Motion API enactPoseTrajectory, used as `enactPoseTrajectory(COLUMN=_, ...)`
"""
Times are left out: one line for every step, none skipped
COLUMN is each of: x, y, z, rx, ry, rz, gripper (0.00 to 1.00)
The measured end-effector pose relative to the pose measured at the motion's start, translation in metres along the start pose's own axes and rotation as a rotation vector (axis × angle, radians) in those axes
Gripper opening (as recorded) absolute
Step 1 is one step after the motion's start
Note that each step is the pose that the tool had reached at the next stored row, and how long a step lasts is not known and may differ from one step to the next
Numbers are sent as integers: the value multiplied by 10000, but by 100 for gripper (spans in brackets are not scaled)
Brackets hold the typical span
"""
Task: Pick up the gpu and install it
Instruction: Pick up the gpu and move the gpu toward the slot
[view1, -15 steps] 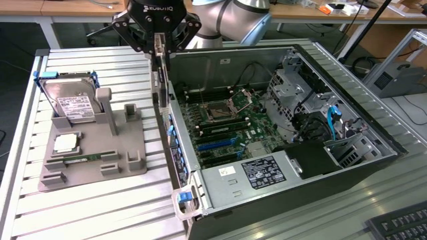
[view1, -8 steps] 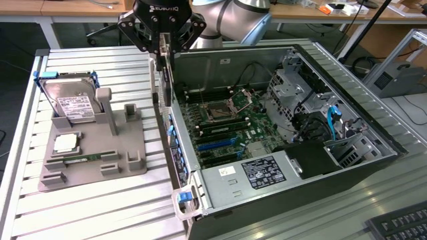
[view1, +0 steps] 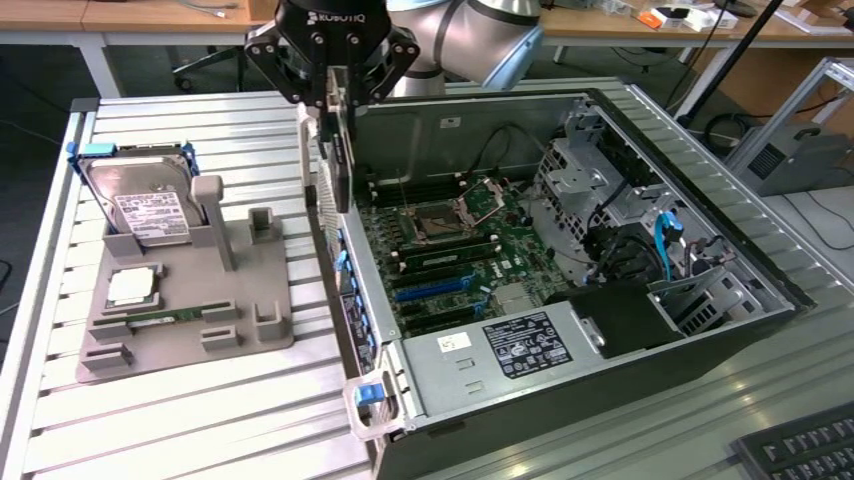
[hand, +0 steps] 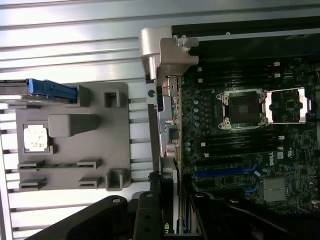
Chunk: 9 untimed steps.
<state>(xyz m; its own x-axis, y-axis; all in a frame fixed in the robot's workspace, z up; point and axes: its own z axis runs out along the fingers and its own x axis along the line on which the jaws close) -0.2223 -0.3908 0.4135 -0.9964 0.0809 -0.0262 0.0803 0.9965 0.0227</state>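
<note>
End effector (view1: 336, 92) clenched on the gpu (view1: 339, 150), gripping its upper edge; card hangs upright and edge-on, silver bracket on the side turned away from the computer case (view1: 441, 125) interior; gpu is in the air just above the case wall nearest the grey holder (view1: 254, 290), clear of the motherboard; pick-up judged done; holder beside the case carries the hard drive (view1: 147, 210) and RAM stick (view1: 160, 317), some of its upright posts empty; install judged not done; blue expansion slots (view1: 430, 290) inside the case lie bare, card not yet lowered or seated; holder and case both rest on the slatted tabletop (view1: 200, 420).
</note>
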Motion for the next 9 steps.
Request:
enactPoseTrajectory(x=-8, y=0, z=2, rx=2, ry=-1, rz=0, gripper=27)
enactPoseTrajectory(x=-15, y=0, z=2, rx=4, ry=0, rz=1, gripper=27)
enactPoseTrajectory(x=-23, y=0, z=4, rx=6, ry=-1, rz=0, gripper=27)
enactPoseTrajectory(x=-36, y=0, z=7, rx=10, ry=-1, rz=0, gripper=27)
enactPoseTrajectory(x=-43, y=-1, z=9, rx=12, ry=-1, rz=0, gripper=27)
enactPoseTrajectory(x=-50, y=0, z=11, rx=15, ry=-1, rz=0, gripper=27)
enactPoseTrajectory(x=-57, y=0, z=13, rx=17, ry=-1, rz=0, gripper=27)
enactPoseTrajectory(x=-63, y=0, z=15, rx=20, ry=-2, rz=0, gripper=27)
enactPoseTrajectory(x=-70, y=0, z=16, rx=23, ry=-3, rz=-1, gripper=27)
